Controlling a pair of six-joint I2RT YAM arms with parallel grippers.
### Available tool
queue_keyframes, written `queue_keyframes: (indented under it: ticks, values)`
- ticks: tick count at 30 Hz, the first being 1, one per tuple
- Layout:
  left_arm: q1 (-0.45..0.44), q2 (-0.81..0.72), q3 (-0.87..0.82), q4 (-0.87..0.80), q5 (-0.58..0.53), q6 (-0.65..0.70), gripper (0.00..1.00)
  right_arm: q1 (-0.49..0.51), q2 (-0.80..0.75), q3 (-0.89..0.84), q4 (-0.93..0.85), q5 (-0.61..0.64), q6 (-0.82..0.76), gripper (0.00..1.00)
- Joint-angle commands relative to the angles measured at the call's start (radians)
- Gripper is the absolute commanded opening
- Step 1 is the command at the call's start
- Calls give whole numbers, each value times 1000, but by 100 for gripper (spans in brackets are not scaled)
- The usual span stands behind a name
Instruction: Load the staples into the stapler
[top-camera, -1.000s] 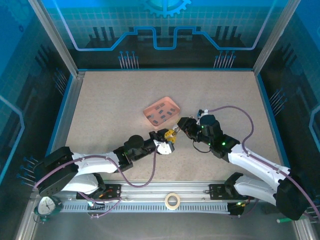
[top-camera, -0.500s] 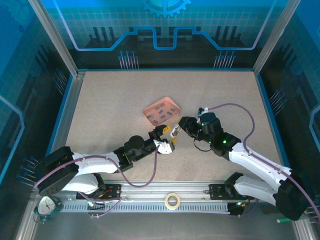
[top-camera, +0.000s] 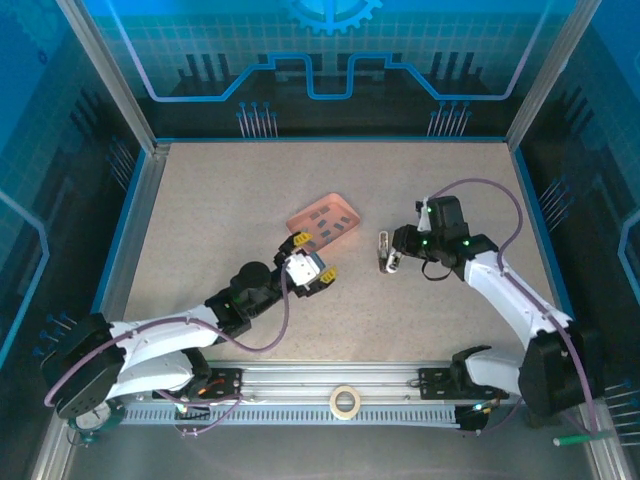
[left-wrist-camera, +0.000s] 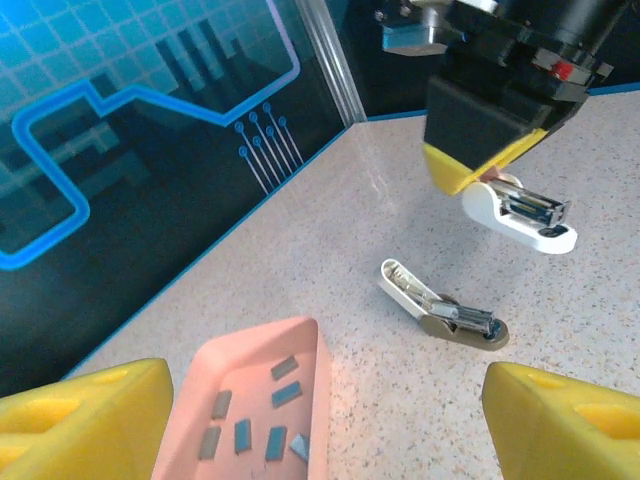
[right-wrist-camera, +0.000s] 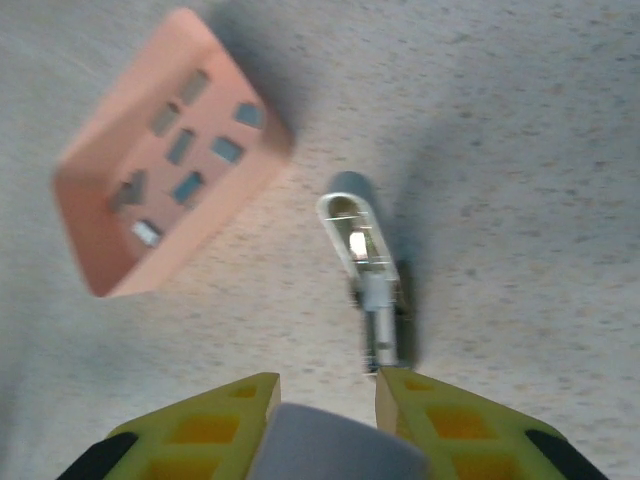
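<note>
Several small dark grey staples lie flat, scattered in the pink tray near the middle of the table. The white stapler, metal channel exposed, sits tilted in the right fingers, beside the tray.

Left claw spread wide; right claw pinched nearly together.

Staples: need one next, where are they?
Top view: the staples lie in the pink tray near the table's middle, just beyond the left gripper, left of the loose stapler.
</note>
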Motion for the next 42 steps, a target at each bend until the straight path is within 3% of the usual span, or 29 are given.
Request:
queue_keyframes:
  ticks: [1,7,18,30,42]
  values:
    - [22,-28,-21,-53,34,-95,82,-56,74,56,-61,-66,-224,26]
    - [56,-9,-21,-42,59,-143,82,-81,283,185,-84,-86,-373,28]
    - [84,26,-16,-30,77,-164,82,-93,506,296,-119,22,-404,28]
    - [96,62,-1,-10,85,-177,81,-105,567,310,-122,92,-413,30]
    - [98,69,6,-8,82,-183,82,-110,534,295,-110,86,-401,47]
